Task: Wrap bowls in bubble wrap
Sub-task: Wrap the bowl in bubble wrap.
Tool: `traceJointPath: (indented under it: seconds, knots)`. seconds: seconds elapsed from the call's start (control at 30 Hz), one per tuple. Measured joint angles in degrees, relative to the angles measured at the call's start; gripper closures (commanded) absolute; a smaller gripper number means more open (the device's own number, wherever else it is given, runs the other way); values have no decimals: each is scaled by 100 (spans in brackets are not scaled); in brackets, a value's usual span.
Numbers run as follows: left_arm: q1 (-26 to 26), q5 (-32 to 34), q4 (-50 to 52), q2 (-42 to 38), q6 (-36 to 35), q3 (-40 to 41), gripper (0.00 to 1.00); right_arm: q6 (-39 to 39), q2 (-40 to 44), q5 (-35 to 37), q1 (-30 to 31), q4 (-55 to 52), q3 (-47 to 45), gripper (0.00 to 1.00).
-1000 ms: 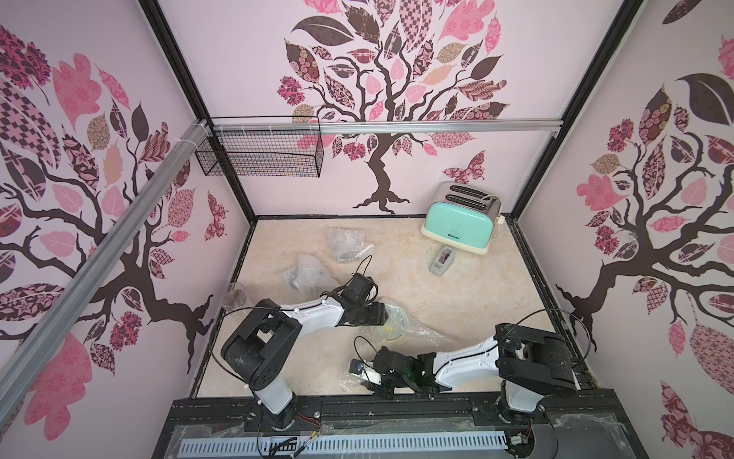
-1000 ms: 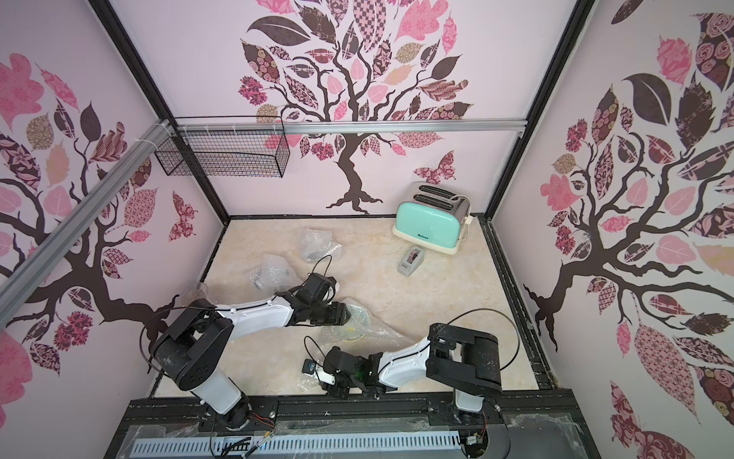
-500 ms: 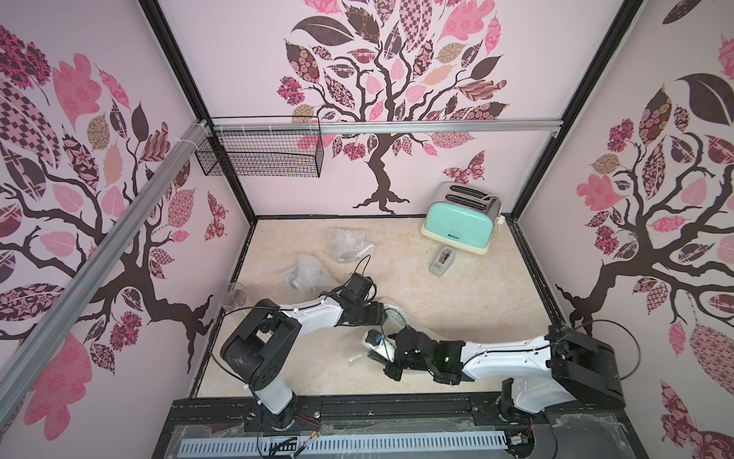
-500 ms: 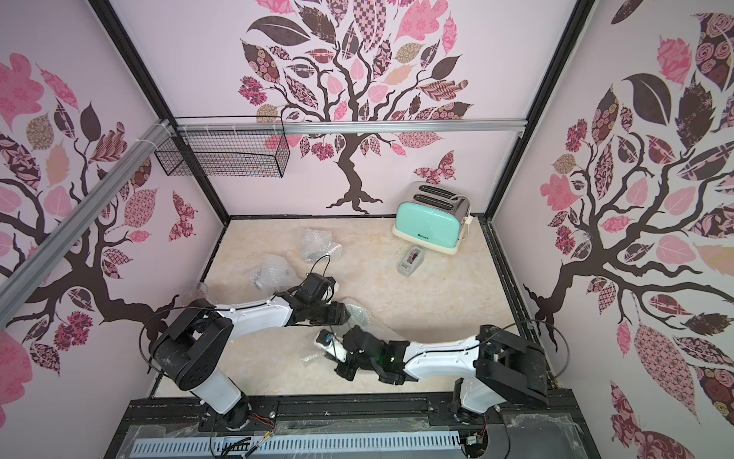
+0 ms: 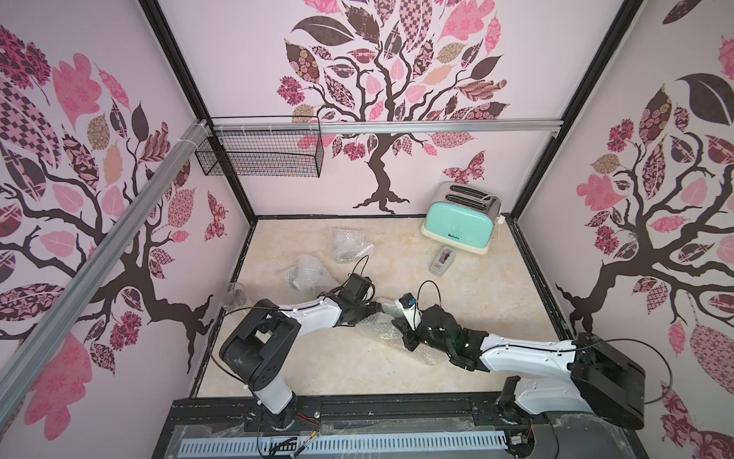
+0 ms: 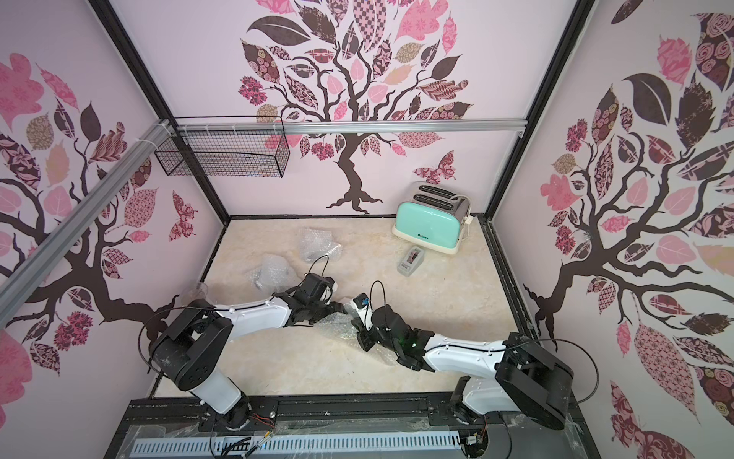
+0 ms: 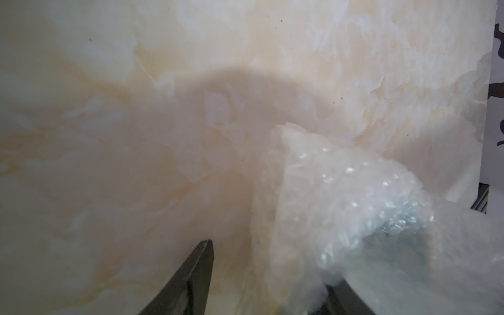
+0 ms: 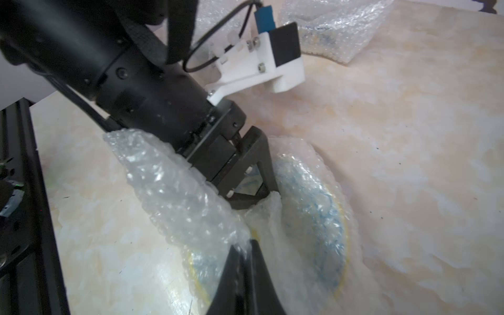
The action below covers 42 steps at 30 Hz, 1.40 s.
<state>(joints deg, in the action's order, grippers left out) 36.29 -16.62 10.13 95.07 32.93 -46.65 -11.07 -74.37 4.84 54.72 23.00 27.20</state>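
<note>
A bowl point(image 8: 316, 218) with blue pattern and yellow rim lies mid-table under a sheet of bubble wrap point(image 8: 174, 191), which shows crumpled in both top views point(image 5: 377, 324) point(image 6: 337, 324). My right gripper point(image 8: 246, 244) is shut on a raised fold of that sheet, right over the bowl's rim. My left gripper point(image 7: 272, 261) reaches in from the opposite side. It is open, with a wad of wrap point(image 7: 341, 196) lying against one finger and a gap to the other finger point(image 7: 201, 261). In both top views the two grippers point(image 5: 383, 308) point(image 5: 397, 324) nearly meet.
Two shiny bubble-wrap bundles point(image 5: 349, 244) point(image 5: 308, 274) lie toward the back left. A clear glass point(image 5: 234, 296) stands by the left wall. A mint toaster point(image 5: 460, 224) and a grey tape dispenser point(image 5: 443, 260) sit at the back right. A wire basket point(image 5: 260, 153) hangs on the rail.
My right arm has swung from the front edge out to the bowl and its gripper has shut on the wrap, lifting a fold. My left gripper's jaws have narrowed a little.
</note>
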Motion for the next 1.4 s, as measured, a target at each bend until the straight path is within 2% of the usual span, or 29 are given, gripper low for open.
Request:
traceJointPath:
  seconds: [0.2,0.53,0.83,1.03,1.27,1.4]
  knots:
    - [0,-2,-17,2,-2,17,46,-507,-393,271,-249,-28,101,100]
    - [39,22,-55,-4,0,33,46,-1051,-916,289,-457,-197,339,100]
    - [39,328,131,-420,96,289,23,-1231,-1095,157,-579,-83,352,100]
    - [-232,479,367,-1143,299,704,16,-1276,-1108,24,-579,26,378,100]
    - [-365,927,494,-3032,614,1386,10,-1294,-1156,28,-625,-22,404,100]
    - [-374,743,389,-3674,643,1602,9,-1300,-1239,28,-649,-50,404,100]
